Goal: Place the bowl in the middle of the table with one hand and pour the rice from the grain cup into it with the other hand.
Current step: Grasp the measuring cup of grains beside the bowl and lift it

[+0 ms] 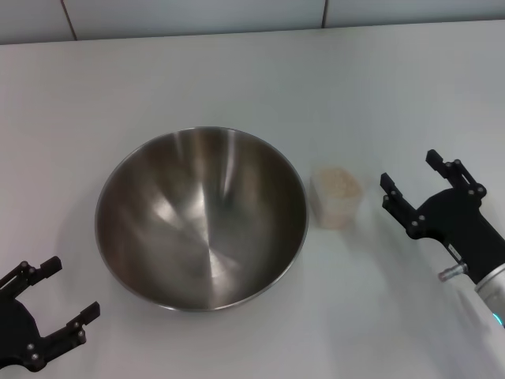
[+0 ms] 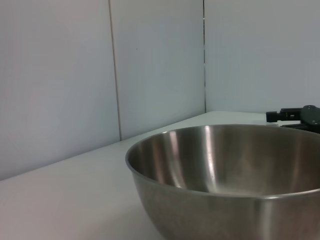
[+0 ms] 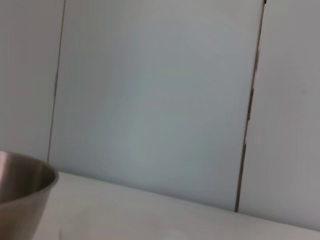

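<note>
The steel bowl stands empty on the white table, a little left of centre. It also shows in the left wrist view and at the edge of the right wrist view. The grain cup stands upright just right of the bowl, apart from it, filled with rice. My right gripper is open, to the right of the cup and not touching it; it also shows far off in the left wrist view. My left gripper is open and empty at the front left, clear of the bowl.
A grey-white tiled wall runs along the table's far edge. White tabletop lies behind the bowl and along the front edge between my two arms.
</note>
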Motion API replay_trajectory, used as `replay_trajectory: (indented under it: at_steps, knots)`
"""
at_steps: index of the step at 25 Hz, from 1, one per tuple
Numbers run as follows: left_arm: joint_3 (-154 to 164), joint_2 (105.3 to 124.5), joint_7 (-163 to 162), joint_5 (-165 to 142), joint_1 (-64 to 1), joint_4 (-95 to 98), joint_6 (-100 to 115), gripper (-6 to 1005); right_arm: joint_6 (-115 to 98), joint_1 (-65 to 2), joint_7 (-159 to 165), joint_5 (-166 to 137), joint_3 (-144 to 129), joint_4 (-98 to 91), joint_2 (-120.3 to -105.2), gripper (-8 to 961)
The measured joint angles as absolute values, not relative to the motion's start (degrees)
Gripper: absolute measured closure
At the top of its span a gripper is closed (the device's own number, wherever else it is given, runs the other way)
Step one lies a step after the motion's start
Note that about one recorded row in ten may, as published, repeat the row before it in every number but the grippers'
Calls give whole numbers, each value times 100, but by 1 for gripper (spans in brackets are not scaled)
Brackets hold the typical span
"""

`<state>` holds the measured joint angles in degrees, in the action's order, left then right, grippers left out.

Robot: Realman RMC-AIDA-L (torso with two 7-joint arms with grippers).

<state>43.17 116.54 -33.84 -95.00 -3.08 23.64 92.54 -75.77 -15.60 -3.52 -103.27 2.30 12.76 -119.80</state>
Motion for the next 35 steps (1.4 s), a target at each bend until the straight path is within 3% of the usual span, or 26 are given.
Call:
replay_trajectory:
  at_steps: [35]
  knots:
    - [4324,11647,-3384,-9511,-304,2304,9217,171,-6880,-2091,-300,-10327,441,1353,-11979,235]
